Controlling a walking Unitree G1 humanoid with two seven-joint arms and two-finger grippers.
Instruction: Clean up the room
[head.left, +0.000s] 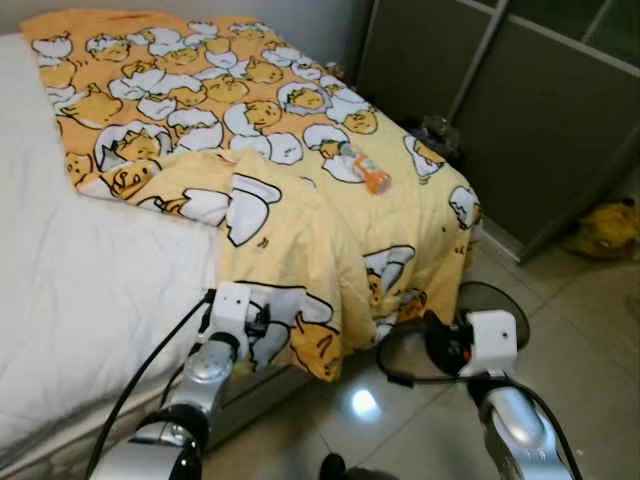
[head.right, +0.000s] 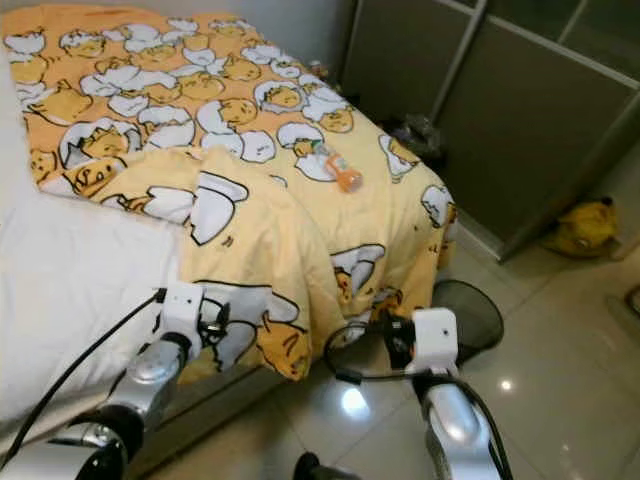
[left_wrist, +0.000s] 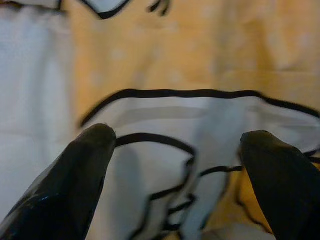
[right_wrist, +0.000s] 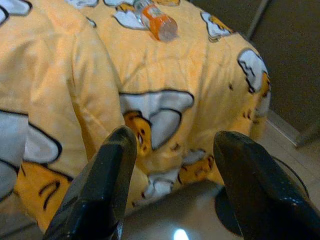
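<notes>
Both sets of jaws stood spread wide and empty: the left gripper (left_wrist: 175, 145) close against the yellow blanket (head.left: 300, 220) at lower left, the right gripper (right_wrist: 172, 150) lower right. An orange bottle (head.left: 363, 169) lay on the blanket, upper centre, beside grey wardrobe doors (head.left: 540, 110).

head pair: down onto blanket (head.left: 300, 215) | wrists: close on blanket's hanging edge, shared
</notes>
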